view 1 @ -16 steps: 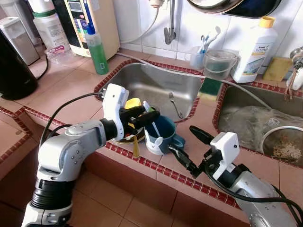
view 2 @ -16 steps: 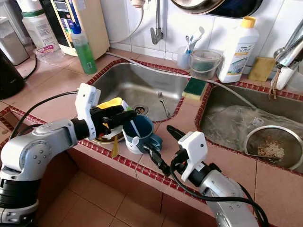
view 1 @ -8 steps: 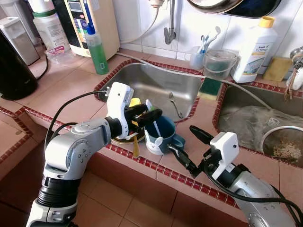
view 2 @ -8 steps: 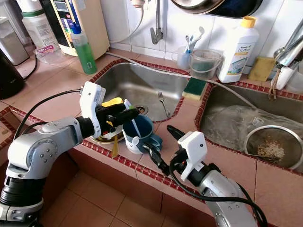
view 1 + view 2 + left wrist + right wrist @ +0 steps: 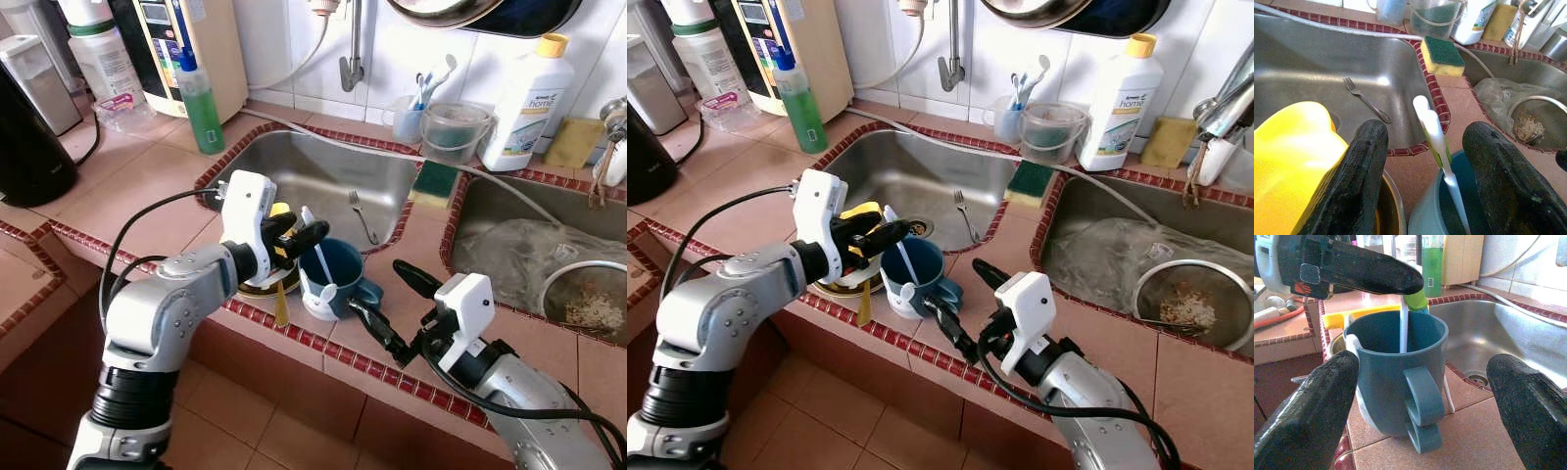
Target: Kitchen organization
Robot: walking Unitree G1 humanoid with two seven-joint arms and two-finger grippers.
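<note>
A blue mug (image 5: 335, 280) stands on the tiled counter edge in front of the sink, its handle toward my right gripper. A white utensil with a green band (image 5: 1433, 133) stands upright in the mug. My left gripper (image 5: 302, 231) hovers over the mug's near rim, open, with the utensil's top between its fingers (image 5: 1364, 166) and gaps on both sides. My right gripper (image 5: 376, 287) is open just right of the mug, level with the mug's handle (image 5: 1422, 406). A yellow item (image 5: 1293, 147) lies in a metal bowl (image 5: 257, 287) left of the mug.
The steel sink (image 5: 294, 162) behind the mug holds a fork (image 5: 361, 215). A sponge (image 5: 434, 181) lies on the divider to a second sink with a strainer (image 5: 586, 299). A green bottle (image 5: 201, 103) and a black appliance (image 5: 29, 137) stand at the left, a white detergent bottle (image 5: 526, 103) at the back.
My left gripper has shifted a little toward the sink over the mug, and its fingers now stand wider apart. The right arm and the mug have not moved.
</note>
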